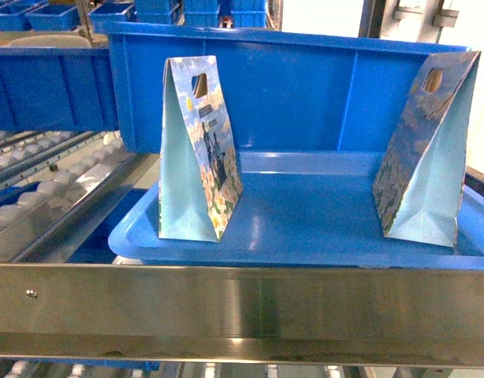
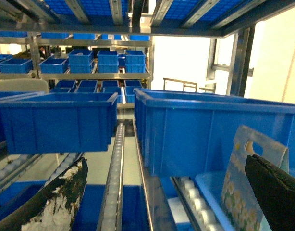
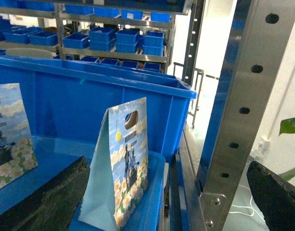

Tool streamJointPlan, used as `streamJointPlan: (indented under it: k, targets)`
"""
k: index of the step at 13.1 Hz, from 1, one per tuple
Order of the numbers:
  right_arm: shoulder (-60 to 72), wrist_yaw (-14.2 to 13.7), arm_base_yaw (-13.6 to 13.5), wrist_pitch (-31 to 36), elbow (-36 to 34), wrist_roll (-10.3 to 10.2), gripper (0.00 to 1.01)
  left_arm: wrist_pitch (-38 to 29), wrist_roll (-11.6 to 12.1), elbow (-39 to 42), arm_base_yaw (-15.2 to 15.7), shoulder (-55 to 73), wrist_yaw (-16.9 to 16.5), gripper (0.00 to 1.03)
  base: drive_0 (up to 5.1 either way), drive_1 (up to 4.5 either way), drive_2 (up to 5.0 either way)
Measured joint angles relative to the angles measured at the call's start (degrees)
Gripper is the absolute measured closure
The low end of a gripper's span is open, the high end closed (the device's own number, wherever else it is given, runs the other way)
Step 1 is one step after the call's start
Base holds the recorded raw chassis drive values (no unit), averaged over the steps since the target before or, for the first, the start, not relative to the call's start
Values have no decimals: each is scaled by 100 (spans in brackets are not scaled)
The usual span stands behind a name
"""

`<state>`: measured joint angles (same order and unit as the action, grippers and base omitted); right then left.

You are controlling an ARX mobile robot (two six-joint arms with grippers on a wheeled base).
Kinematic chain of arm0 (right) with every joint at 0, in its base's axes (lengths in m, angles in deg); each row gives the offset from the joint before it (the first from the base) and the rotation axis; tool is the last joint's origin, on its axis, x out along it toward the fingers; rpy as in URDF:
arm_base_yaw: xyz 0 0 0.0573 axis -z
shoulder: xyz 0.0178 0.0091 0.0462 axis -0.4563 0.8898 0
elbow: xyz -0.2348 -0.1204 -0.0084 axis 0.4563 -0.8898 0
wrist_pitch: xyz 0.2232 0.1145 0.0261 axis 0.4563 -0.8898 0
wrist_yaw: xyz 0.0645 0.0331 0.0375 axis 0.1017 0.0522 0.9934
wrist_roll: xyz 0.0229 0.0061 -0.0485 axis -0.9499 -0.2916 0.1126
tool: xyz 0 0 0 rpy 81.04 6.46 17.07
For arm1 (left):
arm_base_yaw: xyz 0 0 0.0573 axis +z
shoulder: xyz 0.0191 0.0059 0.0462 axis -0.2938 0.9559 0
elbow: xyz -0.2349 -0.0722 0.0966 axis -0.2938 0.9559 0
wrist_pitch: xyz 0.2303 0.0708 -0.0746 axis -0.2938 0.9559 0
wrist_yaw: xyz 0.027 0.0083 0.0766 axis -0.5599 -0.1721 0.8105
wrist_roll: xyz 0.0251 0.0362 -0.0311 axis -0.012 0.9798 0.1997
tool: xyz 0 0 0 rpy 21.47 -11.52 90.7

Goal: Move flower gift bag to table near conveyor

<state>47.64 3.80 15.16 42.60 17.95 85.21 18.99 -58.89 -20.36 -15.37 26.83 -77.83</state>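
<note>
Setting: warehouse or logistics test floor. Evidence: steel-framed conveyor [image 2: 116, 168] racking with lanes of small white rollers; blue plastic bins [image 2: 58, 120] sitting on the lanes and stacked on shelving behind the conveyor; perforated steel upright [image 3: 239, 106] at the conveyor's right edge; bright window beyond.

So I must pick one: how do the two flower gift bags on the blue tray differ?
The left bag stands near the tray's front left, printed face showing. The right bag sits at the right edge, leaning, showing mostly its pale side gusset. Both are flower-printed, tent-shaped, with die-cut handles.
</note>
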Motion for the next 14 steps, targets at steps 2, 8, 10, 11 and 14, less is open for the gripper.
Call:
streamJointPlan:
  k: [2,8,10,11,14]
  targets:
    - [376,-44,0,42,179,4,3,-46,-17,-264,-155,393,83,5,0,0,0]
    - [1523,4,-79,350,892,35,3,-20,-90,-229,-170,409,94,5,0,0,0]
    - [2455,-55,-151,299,1576,-57,3,-20,-90,-229,-170,409,92,5,0,0,0]
    - [2852,-66,-170,356,1932,-63,3,-22,-90,-229,-170,409,94,5,0,0,0]
    - [3849,-83,-44,76,2876,-66,3,-20,-90,-229,-170,409,94,5,0,0,0]
